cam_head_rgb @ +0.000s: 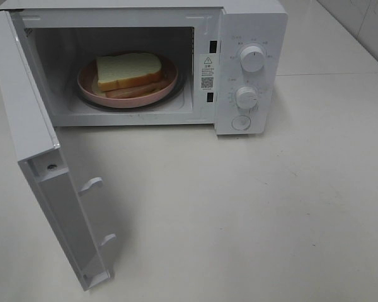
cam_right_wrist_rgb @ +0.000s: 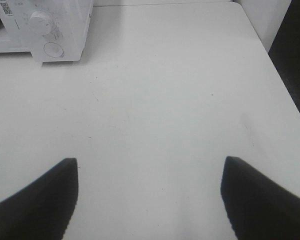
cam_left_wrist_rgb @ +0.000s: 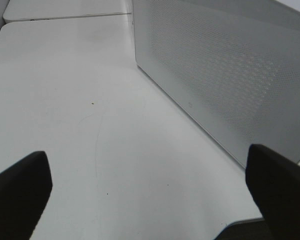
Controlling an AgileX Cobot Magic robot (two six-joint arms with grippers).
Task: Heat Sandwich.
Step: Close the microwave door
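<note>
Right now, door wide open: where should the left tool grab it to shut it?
Probably best: take the door by its free edge near the latch hooks, coming from the outer face. It's hinged at the cavity's left, and the open left tool faces that panel.

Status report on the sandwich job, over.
Left gripper open, empty. Right gripper open, empty. Sandwich on pink plate inside microwave, door open. No obstruction seen.

An off-white tabletop [cam_head_rgb: 271,207], faintly scuffed, lies under soft even light.
</note>
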